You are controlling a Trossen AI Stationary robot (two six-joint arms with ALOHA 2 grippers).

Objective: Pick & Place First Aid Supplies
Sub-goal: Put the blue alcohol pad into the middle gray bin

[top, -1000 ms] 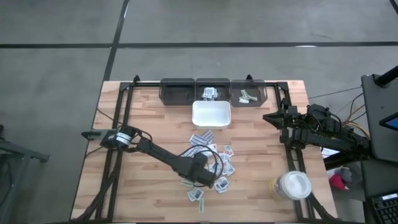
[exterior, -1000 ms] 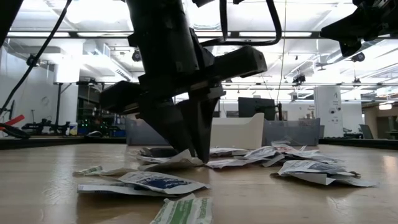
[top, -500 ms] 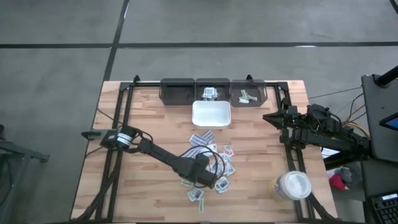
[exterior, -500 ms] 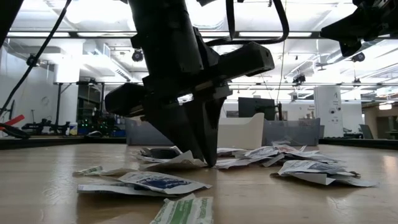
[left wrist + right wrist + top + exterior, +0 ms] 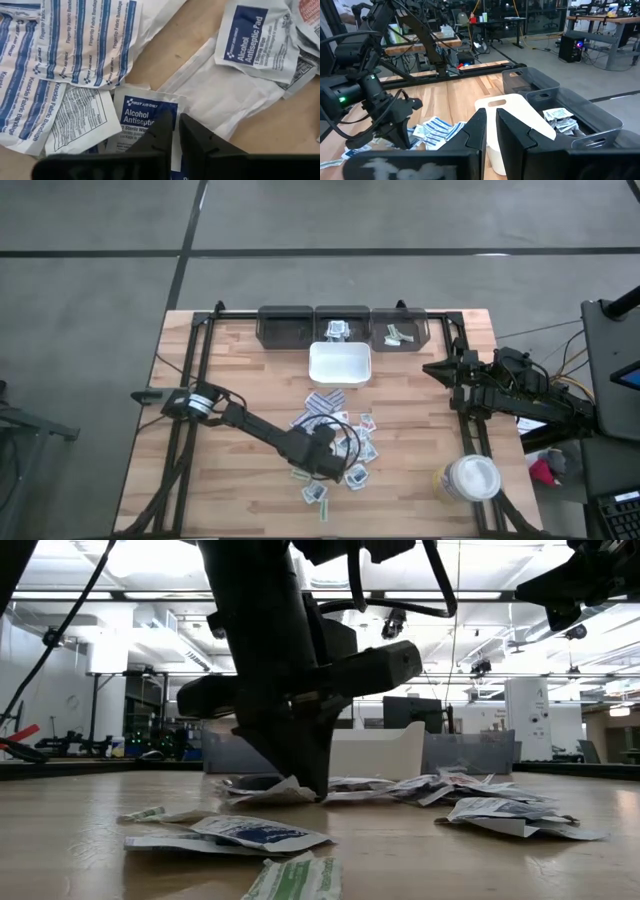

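The first aid supplies lie as a loose pile of small flat packets in the middle of the wooden table. My left gripper points steeply down into the near side of the pile. It is shut on a white packet with a blue "Alcohol Antiseptic" label. Blue-striped bandage packets lie beside it. My right gripper waits at the table's right side, raised, level and shut, with nothing in it. My left gripper pinches the alcohol antiseptic packet at one side edge between its two fingertips. It comes slanting from above. The packet still lies on the pile, with its free edge curled a little upward beside the fingers.
A white square tray stands beyond the pile. Behind it is a row of three dark bins, two of them with packets inside. A round white-lidded jar stands near the right front corner. More packets lie toward the near edge.
My left gripper has shut its fingers on a packet in the pile and rolled a little at the wrist, staying over the same spot. The packet's edge beside the fingers has curled up slightly.
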